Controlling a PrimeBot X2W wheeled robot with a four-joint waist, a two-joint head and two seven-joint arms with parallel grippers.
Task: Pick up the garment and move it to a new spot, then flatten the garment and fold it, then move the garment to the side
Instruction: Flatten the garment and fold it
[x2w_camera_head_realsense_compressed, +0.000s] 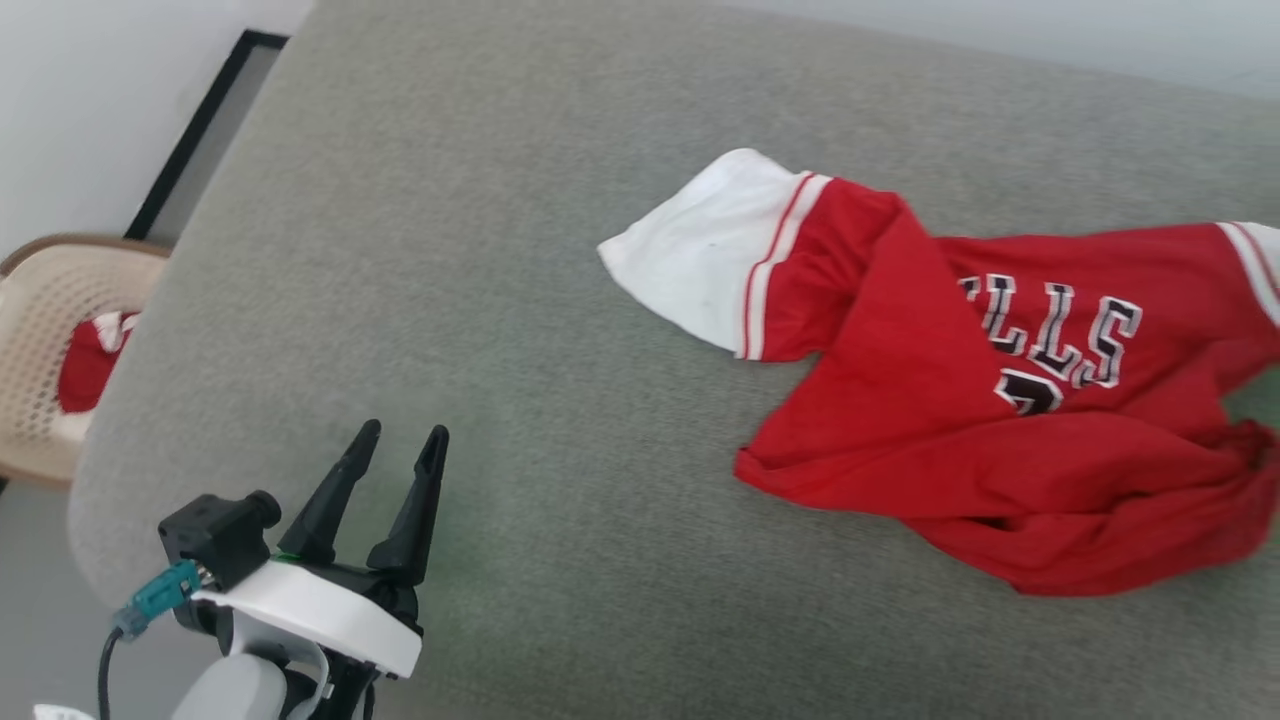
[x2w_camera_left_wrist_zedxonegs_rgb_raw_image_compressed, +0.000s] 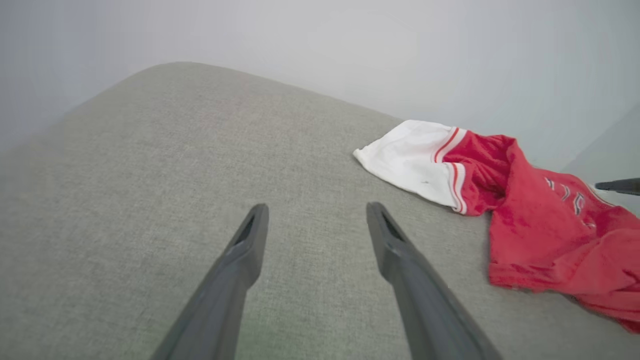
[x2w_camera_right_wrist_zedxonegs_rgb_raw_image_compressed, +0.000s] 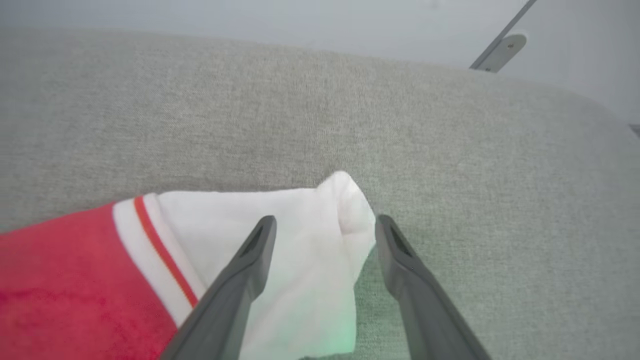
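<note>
The red jersey shirt (x2w_camera_head_realsense_compressed: 1000, 430) with white sleeves and black lettering lies crumpled on the right side of the grey fabric-covered surface (x2w_camera_head_realsense_compressed: 500, 300). The right tool (x2w_camera_right_wrist_zedxonegs_rgb_raw_image_compressed: 325, 222) is spread wide over one white sleeve (x2w_camera_right_wrist_zedxonegs_rgb_raw_image_compressed: 300, 225) and clasps nothing. The left tool (x2w_camera_head_realsense_compressed: 403, 432), also spread wide and empty, hovers well apart from the shirt.

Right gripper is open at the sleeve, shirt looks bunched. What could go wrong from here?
The right gripper is open around the white sleeve: closing there may pinch only a fold, so the garment could slip. Its red body lies folded over the print; pressing now might set creases.
</note>
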